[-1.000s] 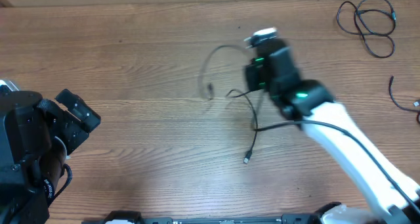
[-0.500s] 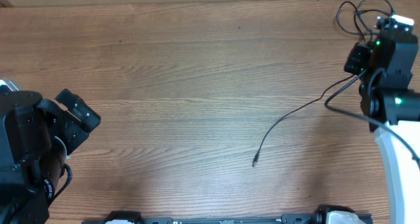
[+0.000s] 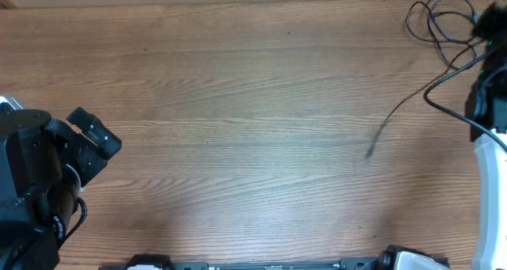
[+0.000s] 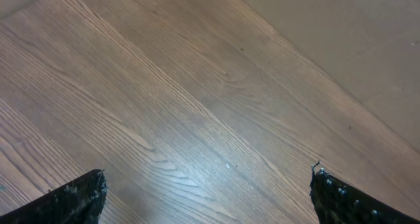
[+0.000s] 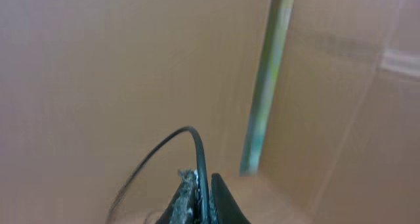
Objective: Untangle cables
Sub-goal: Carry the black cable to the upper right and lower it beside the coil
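My right gripper (image 5: 202, 196) is shut on one thin black cable (image 5: 195, 140), which arcs up out of the jaws. In the overhead view that arm (image 3: 491, 72) is at the far right edge. The held cable (image 3: 404, 104) trails from it down-left across the wood, and its free plug end (image 3: 368, 152) lies on the table. More cables (image 3: 440, 20) lie in loose loops at the back right corner, close to the right arm. My left gripper (image 4: 207, 198) is open over bare wood, far off at the left (image 3: 97, 134).
The wooden table (image 3: 238, 104) ends at a tan wall along the back. A blurred greenish upright bar (image 5: 269, 79) crosses the right wrist view. The arm bases sit along the front edge (image 3: 261, 264).
My right gripper has swept from the table's middle to the far right edge with the cable in it. The cable has pulled out straighter and its free end has slid right. The left arm is still.
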`<action>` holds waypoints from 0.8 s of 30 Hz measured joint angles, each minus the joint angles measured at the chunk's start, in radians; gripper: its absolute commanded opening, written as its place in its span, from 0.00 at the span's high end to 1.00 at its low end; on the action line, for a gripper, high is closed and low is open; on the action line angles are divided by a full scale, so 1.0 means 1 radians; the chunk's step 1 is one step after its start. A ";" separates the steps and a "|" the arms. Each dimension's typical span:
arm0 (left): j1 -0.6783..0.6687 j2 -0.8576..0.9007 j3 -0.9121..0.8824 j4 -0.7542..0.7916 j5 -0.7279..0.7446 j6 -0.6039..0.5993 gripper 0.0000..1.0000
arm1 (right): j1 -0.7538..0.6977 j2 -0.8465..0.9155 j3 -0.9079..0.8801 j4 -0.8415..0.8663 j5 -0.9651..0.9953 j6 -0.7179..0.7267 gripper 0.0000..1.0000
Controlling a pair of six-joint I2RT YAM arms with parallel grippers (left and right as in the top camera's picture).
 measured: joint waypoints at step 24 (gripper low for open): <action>0.000 0.000 0.000 0.000 0.000 0.000 0.00 | -0.002 0.016 0.110 -0.404 -0.063 -0.019 0.96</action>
